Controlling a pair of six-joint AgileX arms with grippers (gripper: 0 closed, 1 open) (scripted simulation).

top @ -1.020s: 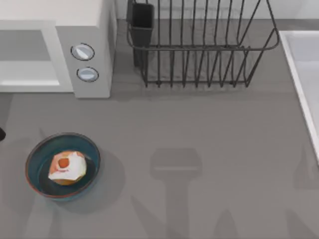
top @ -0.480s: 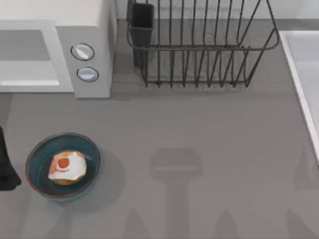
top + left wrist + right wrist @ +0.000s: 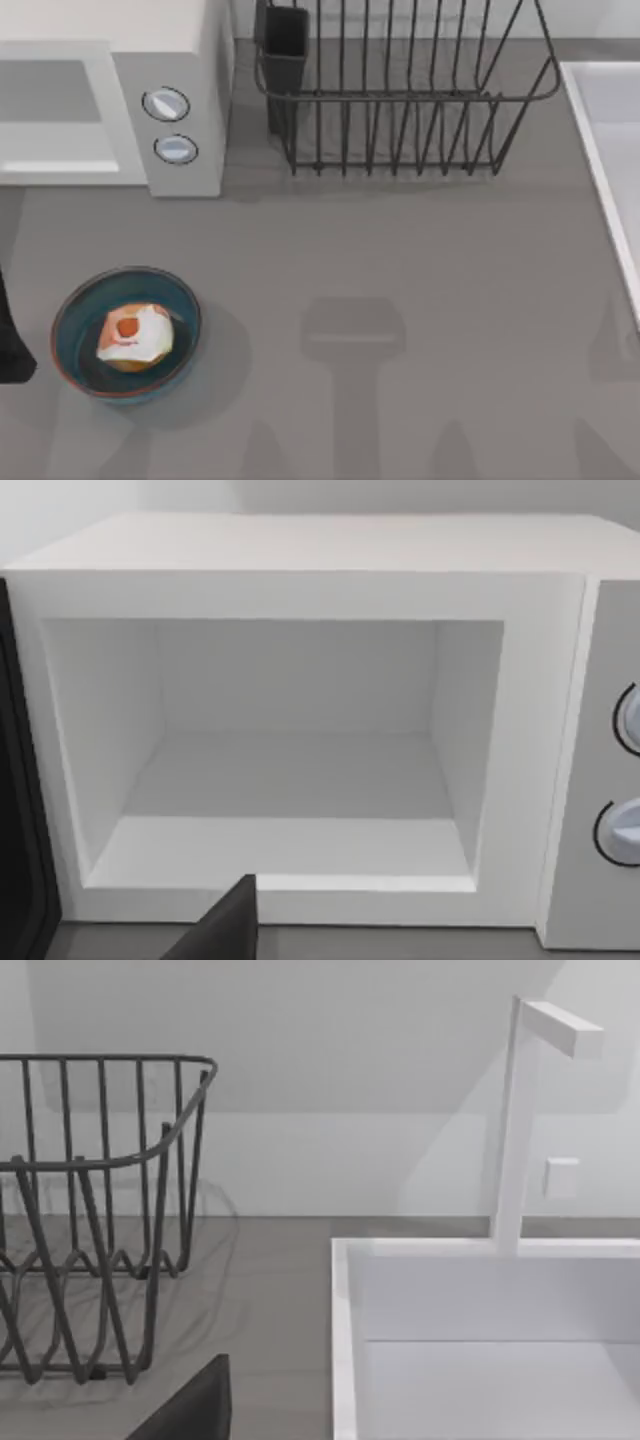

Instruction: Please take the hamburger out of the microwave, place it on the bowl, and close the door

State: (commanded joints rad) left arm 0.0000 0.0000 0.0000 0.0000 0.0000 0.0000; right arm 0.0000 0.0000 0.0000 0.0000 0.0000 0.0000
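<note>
Tan-orange hamburger (image 3: 134,337) lies inside the blue bowl (image 3: 72,312) at the front left of the grey surface (image 3: 400,260). White microwave (image 3: 190,90) stands behind it, cavity open. Left pincer (image 3: 10,345) sits at the surface's left edge beside the bowl; whether clenched or released, I cannot tell.

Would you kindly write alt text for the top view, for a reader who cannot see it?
The hamburger sits in the blue bowl at the table's front left, below the white microwave with its two knobs. A dark wire dish rack stands to the microwave's right, a white sink lies at the right edge, and a dark arm part shows at the left edge.
</note>
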